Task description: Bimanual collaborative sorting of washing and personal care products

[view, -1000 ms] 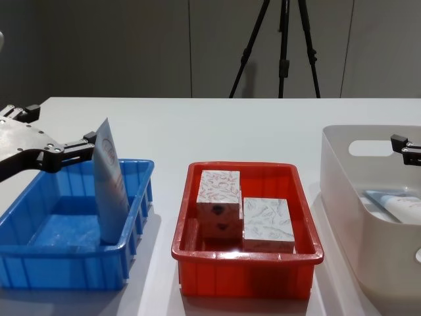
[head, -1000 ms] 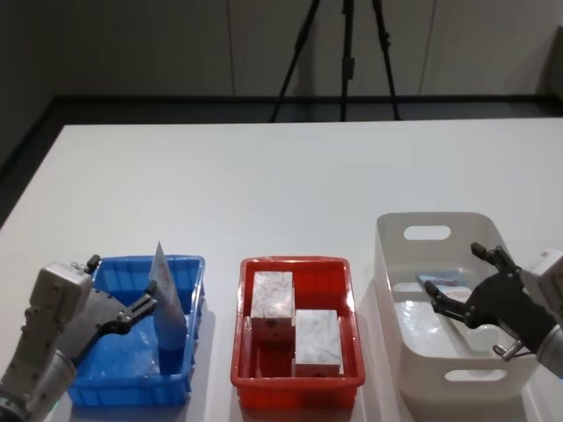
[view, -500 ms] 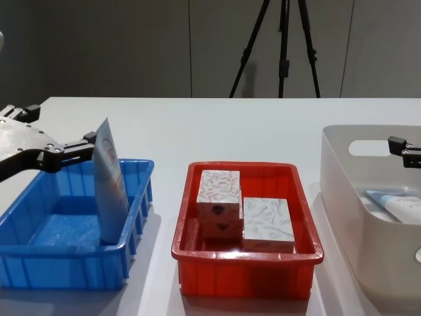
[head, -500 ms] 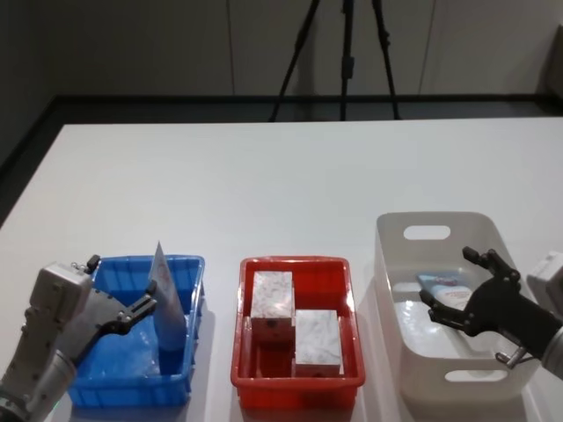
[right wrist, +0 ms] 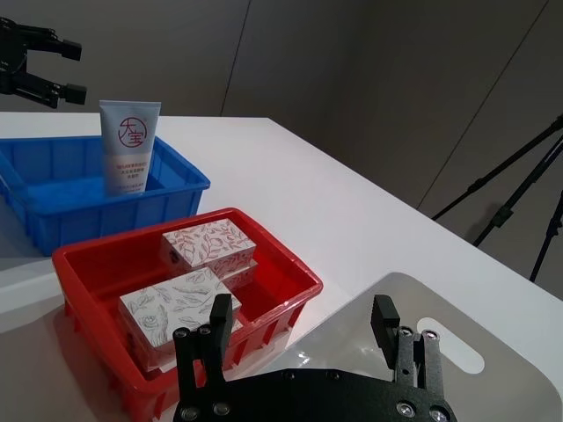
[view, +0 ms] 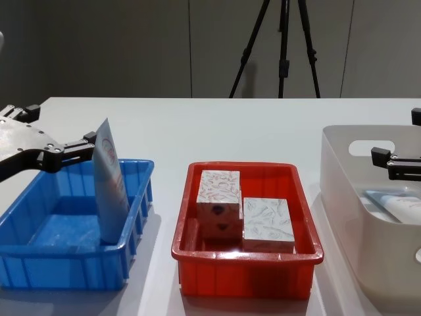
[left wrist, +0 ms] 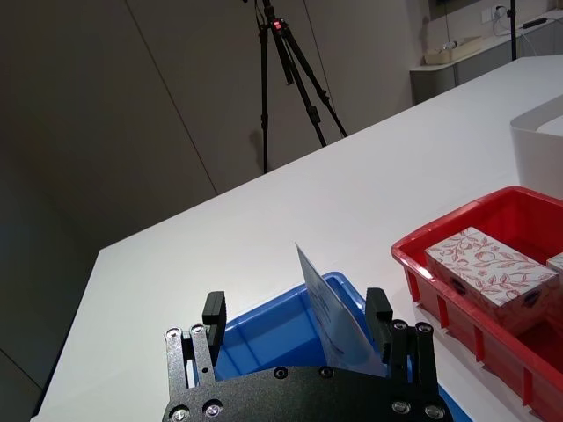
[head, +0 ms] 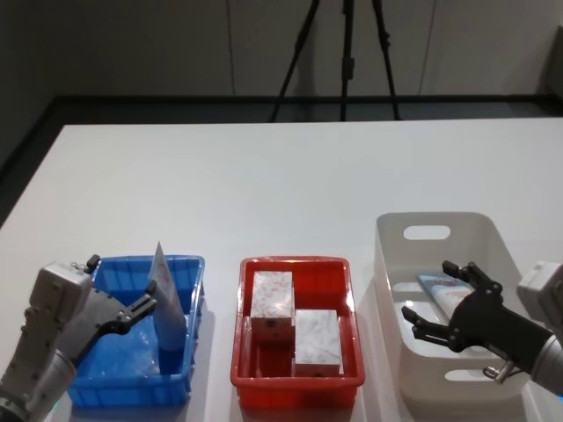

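A pale-blue tube (head: 167, 306) (view: 110, 181) stands upright against the right wall of the blue bin (head: 123, 391) (view: 66, 270). My left gripper (head: 141, 309) (left wrist: 296, 312) is open to the left of it, and the tube (left wrist: 339, 321) sits nearer one finger. Two white patterned boxes (head: 273, 297) (head: 317, 341) lie in the red bin (head: 295, 387) (view: 243, 280). Another tube (head: 447, 288) (view: 402, 205) lies flat in the white bin (head: 427, 220) (view: 342, 191). My right gripper (head: 429, 290) (right wrist: 302, 312) hovers open above that bin's left half, holding nothing.
The three bins stand in a row along the near edge of the white table (head: 281, 185). A black tripod (head: 347, 53) stands on the floor beyond the table's far edge.
My right gripper has moved left and nearer over the white bin, uncovering the tube lying in it. The left gripper and the standing tube have not moved.
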